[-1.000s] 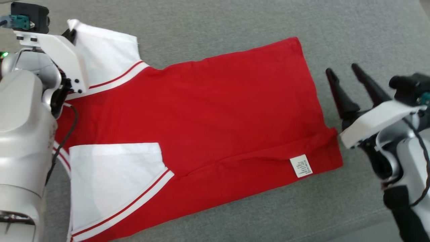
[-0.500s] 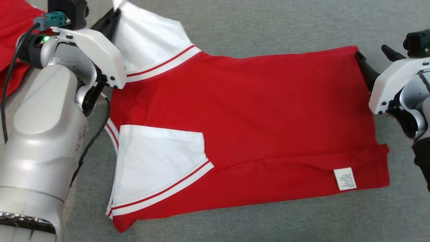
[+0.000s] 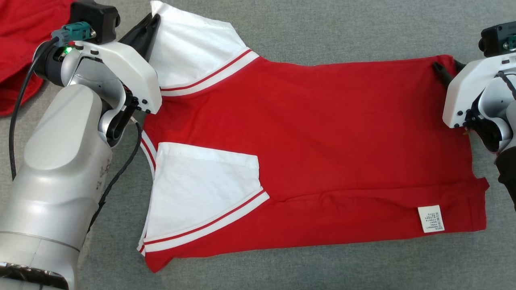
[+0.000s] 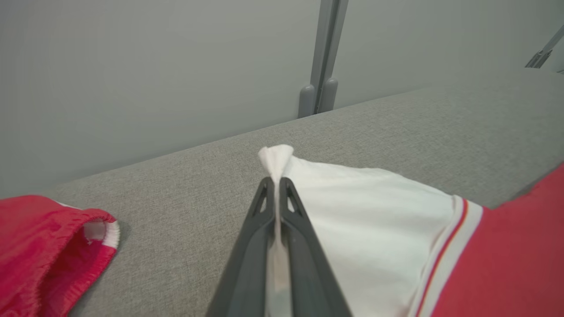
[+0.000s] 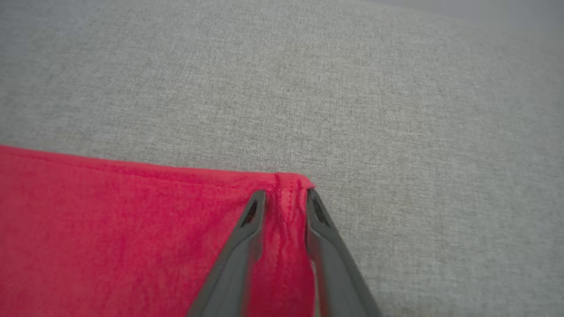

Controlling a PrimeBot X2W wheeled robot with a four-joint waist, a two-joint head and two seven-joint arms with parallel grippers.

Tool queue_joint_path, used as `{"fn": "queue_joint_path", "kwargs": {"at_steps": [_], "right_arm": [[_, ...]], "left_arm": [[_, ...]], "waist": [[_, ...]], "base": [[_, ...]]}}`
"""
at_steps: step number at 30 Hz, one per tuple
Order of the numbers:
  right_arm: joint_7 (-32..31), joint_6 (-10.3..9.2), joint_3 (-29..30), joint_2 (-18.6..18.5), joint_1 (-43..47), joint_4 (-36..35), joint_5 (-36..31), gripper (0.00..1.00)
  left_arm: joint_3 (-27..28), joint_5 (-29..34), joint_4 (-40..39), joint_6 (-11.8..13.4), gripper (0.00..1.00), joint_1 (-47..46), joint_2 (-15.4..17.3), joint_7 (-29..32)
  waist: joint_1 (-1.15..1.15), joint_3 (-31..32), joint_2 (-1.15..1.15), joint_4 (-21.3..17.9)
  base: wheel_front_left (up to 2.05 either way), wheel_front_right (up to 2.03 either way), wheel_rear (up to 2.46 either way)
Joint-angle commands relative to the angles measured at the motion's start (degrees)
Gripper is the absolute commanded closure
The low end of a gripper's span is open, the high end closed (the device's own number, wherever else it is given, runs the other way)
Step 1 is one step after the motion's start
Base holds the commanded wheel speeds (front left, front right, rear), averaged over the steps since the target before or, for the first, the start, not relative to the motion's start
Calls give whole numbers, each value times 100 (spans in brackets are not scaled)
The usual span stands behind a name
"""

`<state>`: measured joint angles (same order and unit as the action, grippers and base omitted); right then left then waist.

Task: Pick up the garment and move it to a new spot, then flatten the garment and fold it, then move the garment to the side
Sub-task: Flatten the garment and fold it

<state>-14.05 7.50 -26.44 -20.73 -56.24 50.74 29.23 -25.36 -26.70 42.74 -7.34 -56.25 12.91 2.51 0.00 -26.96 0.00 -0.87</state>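
Note:
The garment is a red shirt with white sleeves, spread flat on the grey fabric surface. My left gripper is at its far left and is shut on the tip of the far white sleeve. A tuft of white cloth pokes out past the gripper's fingertips. My right gripper is at the far right hem corner. In the right wrist view its two fingers stand apart, one on each side of that red corner, which wrinkles between them.
A second red garment lies bunched at the far left, near my left arm, with its white-trimmed opening facing the sleeve. A grey post and a wall stand behind the surface's far edge. A white label sits on the near right hem.
The head camera has shifted. My right gripper has come from beside the shirt onto its far right hem corner, and its jaws have narrowed. My left gripper still holds the sleeve tip.

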Motion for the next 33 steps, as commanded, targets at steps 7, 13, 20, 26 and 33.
{"fn": "queue_joint_path", "kwargs": {"at_steps": [7, 13, 20, 26, 33], "right_arm": [[570, -1, -247, -70, -64, 179, 386, 100], [1119, -1, -395, -198, 113, 70, 630, 100], [1959, -1, -600, -494, 699, -448, 1047, 100], [2584, -1, -461, -732, 1547, -961, 1273, 100], [2876, -1, 143, -698, 2770, -1477, 1110, 100]], "left_arm": [[71, -114, -279, 43, 100, 257, 175, -173], [183, -280, -732, 49, 100, 635, 239, -480], [302, -403, -1890, 248, 100, 1605, 376, -843], [379, -498, -3183, 585, 100, 2793, 475, -1031], [407, -642, -4193, 1075, 100, 4290, 484, -1167]], "waist": [[0, 59, 0, -64], [0, 217, 0, -58], [0, 546, 0, 9], [0, 875, 0, 87], [0, 1175, 0, 159]], "base": [[0, 0, 0], [0, 0, 0], [0, 0, 0], [0, 0, 0], [0, 0, 0]]}}
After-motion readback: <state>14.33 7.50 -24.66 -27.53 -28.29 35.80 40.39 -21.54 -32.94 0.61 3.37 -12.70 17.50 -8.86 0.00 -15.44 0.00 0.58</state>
